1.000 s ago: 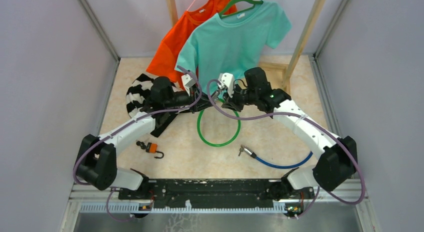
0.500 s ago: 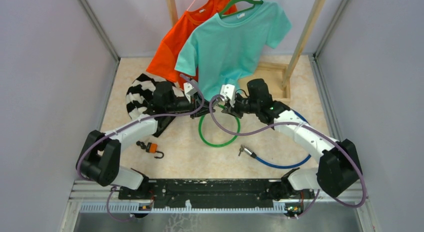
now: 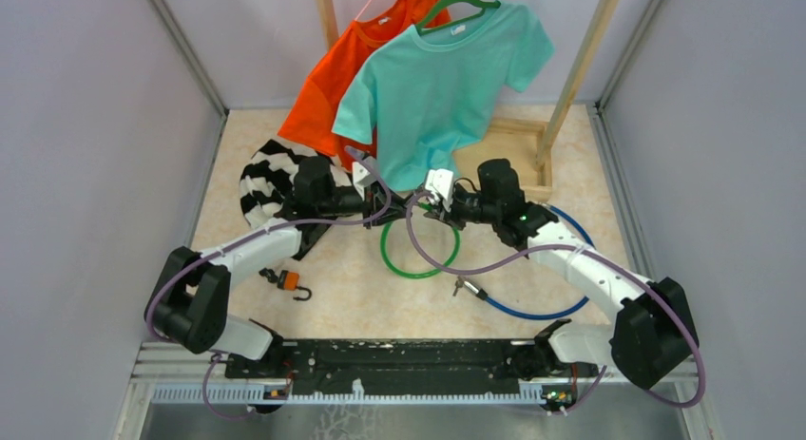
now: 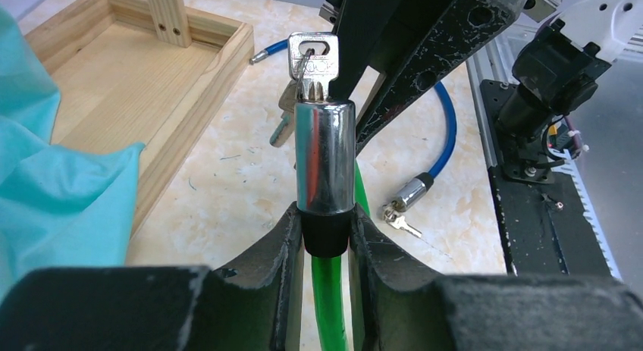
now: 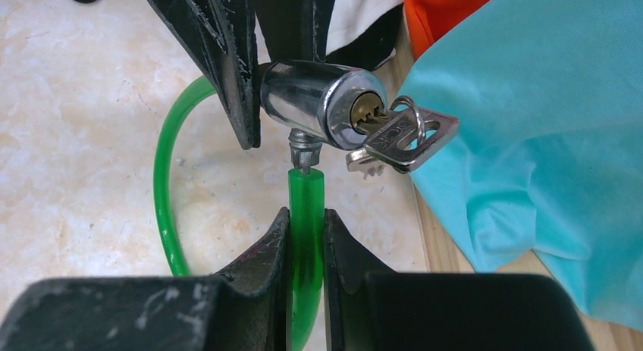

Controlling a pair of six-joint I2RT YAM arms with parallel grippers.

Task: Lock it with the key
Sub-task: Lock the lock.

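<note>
Left hand (image 4: 326, 231) is clenched on the black collar of the lock barrel (image 4: 324, 158), holding it raised above the counter (image 3: 361, 302), just in front of the teal shirt (image 3: 437, 79). Right hand (image 5: 307, 233) is clenched on the green cable (image 5: 306, 203) just behind its metal pin (image 5: 302, 149). The pin's tip meets the barrel's side; whether it is fully seated I cannot tell. The key (image 5: 409, 141) sits in the keyhole, with a spare key (image 4: 282, 123) dangling from its ring. The chrome barrel looks hard, smooth and probably slippery, so the rubbery collar is the safer hold. The cable looks springy and will likely push back. The key is thin and light; its flat head is the place to pinch and turn.
</note>
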